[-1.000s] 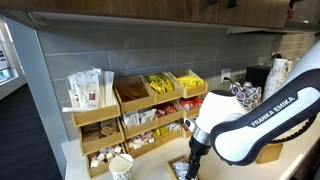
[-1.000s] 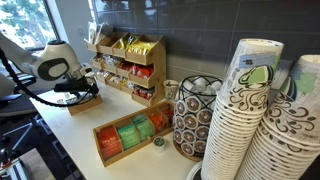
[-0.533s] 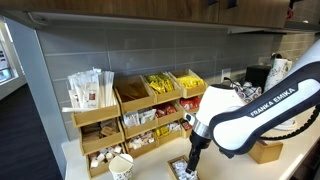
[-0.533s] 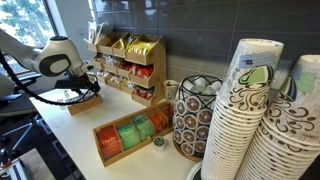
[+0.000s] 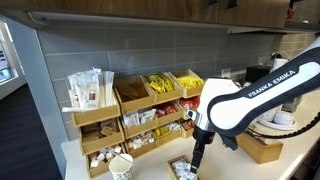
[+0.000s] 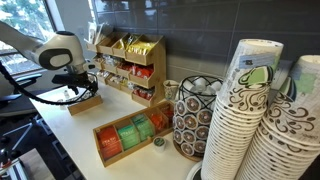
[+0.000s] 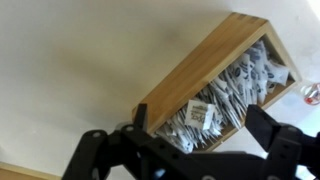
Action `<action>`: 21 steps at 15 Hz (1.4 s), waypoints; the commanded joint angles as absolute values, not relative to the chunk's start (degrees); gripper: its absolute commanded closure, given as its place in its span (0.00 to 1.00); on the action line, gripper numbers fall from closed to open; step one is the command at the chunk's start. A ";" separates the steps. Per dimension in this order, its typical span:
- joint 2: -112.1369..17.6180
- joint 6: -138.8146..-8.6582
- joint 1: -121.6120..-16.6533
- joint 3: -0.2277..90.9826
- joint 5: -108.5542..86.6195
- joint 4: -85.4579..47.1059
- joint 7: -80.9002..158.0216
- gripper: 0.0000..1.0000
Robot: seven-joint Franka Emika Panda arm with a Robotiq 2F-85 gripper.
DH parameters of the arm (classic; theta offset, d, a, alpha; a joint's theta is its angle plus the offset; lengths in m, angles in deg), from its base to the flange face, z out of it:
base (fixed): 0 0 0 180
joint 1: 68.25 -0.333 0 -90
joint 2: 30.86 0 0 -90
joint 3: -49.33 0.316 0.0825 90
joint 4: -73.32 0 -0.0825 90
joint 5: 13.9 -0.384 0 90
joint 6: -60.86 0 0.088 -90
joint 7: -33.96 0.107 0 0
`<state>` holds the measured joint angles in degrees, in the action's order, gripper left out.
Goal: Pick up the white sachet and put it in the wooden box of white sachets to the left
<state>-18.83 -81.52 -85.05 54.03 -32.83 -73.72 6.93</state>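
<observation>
The small light-wood box of white sachets (image 7: 190, 70) takes up part of the wrist view, packed with packets. One white sachet (image 7: 203, 113) with printed text lies on top of the pile, between my fingers but touching neither. My gripper (image 7: 205, 125) is open just above the box. In both exterior views the gripper (image 5: 196, 160) (image 6: 88, 88) hangs over the box (image 5: 182, 170) (image 6: 84, 103) at the counter's edge.
A tiered wooden rack of bins (image 5: 140, 110) (image 6: 130, 65) stands against the wall. A long narrow wooden box (image 6: 130, 135) holds green and orange packets. A wire basket (image 6: 195, 115), stacked paper cups (image 6: 255, 120) and a paper cup (image 5: 121, 165) stand nearby.
My arm has lifted slightly and turned a little over the box. The gripper has stayed above the sachets.
</observation>
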 commanded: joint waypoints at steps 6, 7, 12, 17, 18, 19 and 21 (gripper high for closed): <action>-15.19 -74.81 -84.22 52.55 -36.37 -71.61 4.27 0.00; -14.33 -74.14 -83.80 52.01 -36.20 -70.84 4.53 0.00; -9.83 -66.22 -81.79 47.71 -36.60 -65.78 4.09 0.00; -7.09 -53.93 -79.70 44.34 -35.87 -61.05 2.33 0.00; -6.72 -52.11 -79.38 43.81 -36.04 -60.40 1.63 0.00; -6.53 -50.84 -79.03 43.48 -36.05 -59.91 1.31 0.00; -6.98 -52.12 -78.60 44.52 -35.70 -59.89 2.50 0.00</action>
